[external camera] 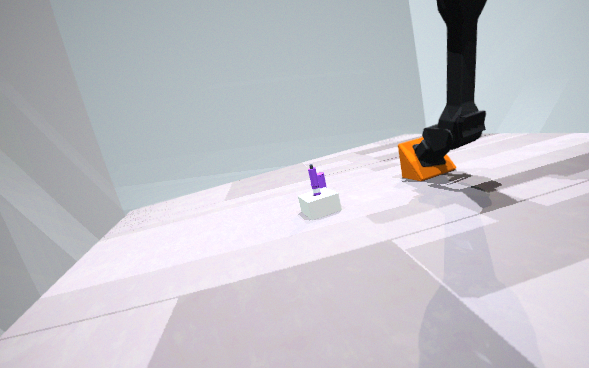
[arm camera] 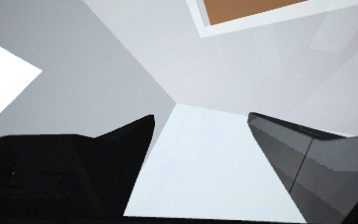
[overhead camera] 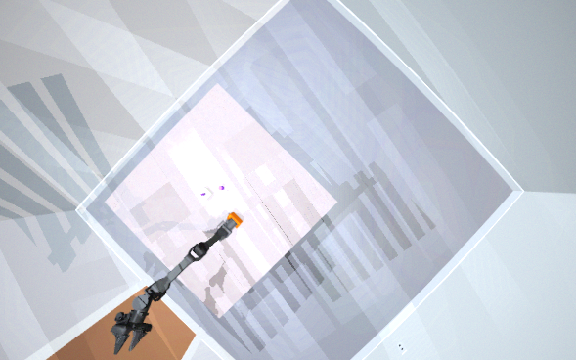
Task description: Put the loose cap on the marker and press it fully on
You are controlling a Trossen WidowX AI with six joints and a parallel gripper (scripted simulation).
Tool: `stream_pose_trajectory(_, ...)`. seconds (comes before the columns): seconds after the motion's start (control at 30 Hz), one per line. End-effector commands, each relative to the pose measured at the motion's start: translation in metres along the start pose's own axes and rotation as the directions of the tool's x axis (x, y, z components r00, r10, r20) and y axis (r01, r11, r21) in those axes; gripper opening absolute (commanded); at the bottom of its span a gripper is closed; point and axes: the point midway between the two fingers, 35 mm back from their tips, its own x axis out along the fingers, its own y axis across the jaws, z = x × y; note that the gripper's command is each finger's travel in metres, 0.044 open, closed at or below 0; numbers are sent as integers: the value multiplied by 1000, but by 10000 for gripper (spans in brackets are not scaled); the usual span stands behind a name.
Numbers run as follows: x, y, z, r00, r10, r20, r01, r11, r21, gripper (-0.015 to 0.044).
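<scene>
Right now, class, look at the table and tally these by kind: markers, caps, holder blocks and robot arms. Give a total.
Markers: 1, the purple one upright in its block
Caps: 1, purple, off the marker
Holder blocks: 1, white
Robot arms: 1, black
Total: 4
</scene>
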Motion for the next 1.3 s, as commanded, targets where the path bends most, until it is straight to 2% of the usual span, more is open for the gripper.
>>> stream_pose_trajectory(0.0, 1, -3, 1, 1000, -7, 3, 7, 1000, -6, 374)
stream_pose_trajectory(0.17, 11, -75, 26, 980, -176, 88, 188, 970, -154, 242)
stream_pose_trajectory(0.33, 8, -142, 59, 925, -330, 188, 372, 885, -278, 238)
stream_pose_trajectory(0.5, -14, -211, 105, 820, -480, 313, 571, 727, -382, 238)
stream_pose_trajectory(0.7, -62, -275, 168, 642, -607, 468, 766, 477, -432, 238)
stream_pose_trajectory(0.9, -129, -313, 230, 424, -668, 612, 895, 204, -397, 238)
stream_pose_trajectory(0.97, -155, -320, 250, 344, -674, 653, 922, 111, -371, 238)
stream_pose_trajectory(1.07, -173, -318, 266, 312, -652, 691, 926, 47, -373, 238)
stream_pose_trajectory(1.27, -239, -322, 306, 127, -645, 753, 939, -167, -301, 238)
